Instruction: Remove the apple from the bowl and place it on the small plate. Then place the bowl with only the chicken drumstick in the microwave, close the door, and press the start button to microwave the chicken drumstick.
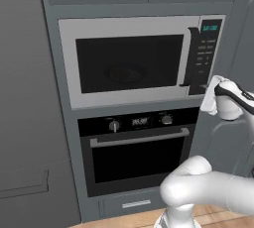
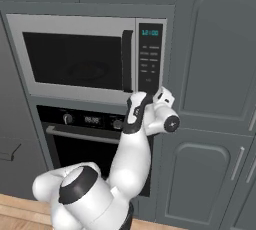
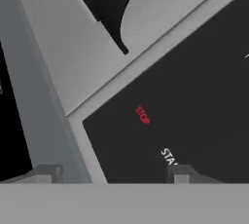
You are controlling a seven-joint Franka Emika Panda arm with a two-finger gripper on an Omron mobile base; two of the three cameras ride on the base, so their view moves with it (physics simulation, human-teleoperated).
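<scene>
The gripper (image 3: 112, 173) sat right up against the lower end of the microwave's black control strip (image 3: 185, 96). In the hand view its two dark fingertips (image 3: 181, 173) rose well apart — the fingers were spread open, holding nothing. One tip lay over the grey cabinet frame (image 3: 46, 116) beside the strip, the other just below the white "START" lettering (image 3: 168, 157), with the red "STOP" label (image 3: 142, 115) a little farther up the panel. Beyond that, the same view caught the silver door frame and the foot of the black vertical handle (image 3: 109, 9).

From the base cameras the white arm (image 2: 132, 159) rose in front of the black knobbed oven (image 1: 136, 150) and hid its right-hand edge. In the right base view the wrist covered the bottom of the control strip (image 2: 150, 56), so the start button itself could not be made out there. In the left base view the hand (image 1: 218, 95) stood at the microwave's lower right corner.

Farther back, the microwave (image 1: 141, 61) was built into grey cabinetry above the oven. Its door (image 1: 130, 62) was shut flush. Behind the dark window a faint round shape showed — too dim to name. The teal display (image 2: 149, 32) glowed at the top of the strip, reading 12:00 in the right base view. Tall grey cabinet doors (image 2: 215, 64) stood to the right of the microwave.
</scene>
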